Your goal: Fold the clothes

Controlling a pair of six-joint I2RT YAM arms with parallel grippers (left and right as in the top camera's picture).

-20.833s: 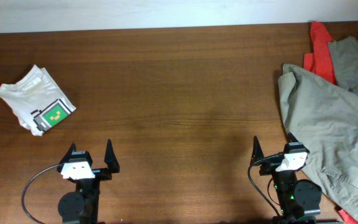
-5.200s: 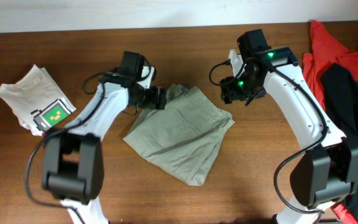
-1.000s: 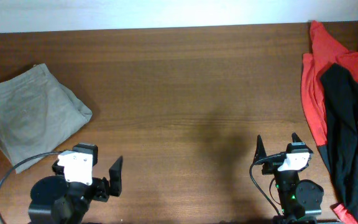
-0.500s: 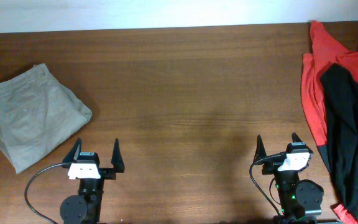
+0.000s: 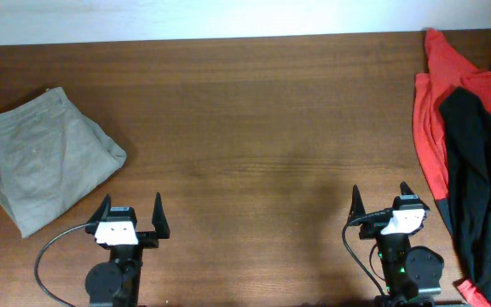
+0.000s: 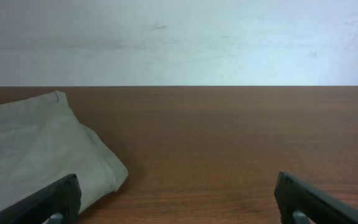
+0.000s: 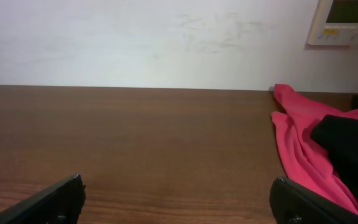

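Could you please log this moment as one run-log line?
khaki garment: folded, table left | left tool: open, empty | right tool: open, empty | red garment, black garment: table right

Soft, even, bright light fills all views, the wall [image 6: 179, 37] pale at 12 o'clock, the table [image 5: 254, 111] showing only a faint shadow near centre, and the wrist views' dark fingers [image 6: 48, 199] at 5 and 7 o'clock blurred.

khaki garment [image 5: 45, 166]: woven cloth, matt, softly creased, stitched edges.
table [image 5: 254, 128]: wood grain, smooth, faint sheen.
red garment [image 5: 429, 111]: thin cloth, matt.
black garment [image 5: 480, 188]: cloth, matt.
left gripper [image 5: 132, 200], right gripper [image 5: 378, 192]: matt black fingers, plastic-looking.
wall [image 6: 179, 37]: white, matt, faintly scuffed.
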